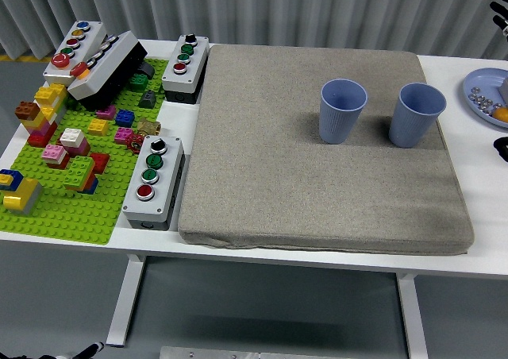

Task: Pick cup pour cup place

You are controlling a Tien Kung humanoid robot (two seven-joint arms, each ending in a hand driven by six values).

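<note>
Far left of the grey mat: green brick baseplate crowded with coloured bricks, ringed by grey push-button boxes; one box lying just beside the mat's left edge, another at the mat's far-left corner. On the mat, toward its far right part: two blue cups, both upright and empty-looking, close together but apart. Left cup right of the mat's middle; right cup near the mat's right edge. Right of the mat, on the white table: a blue plate holding small metal bits and something orange, cut off by the frame. At the right border, level with the mat's middle: a black sliver of the right hand, clear of both cups, touching nothing visible; too little showing to tell whether spread or curled. More black fingertips at the upper right corner, beyond the mat's far edge.
</note>
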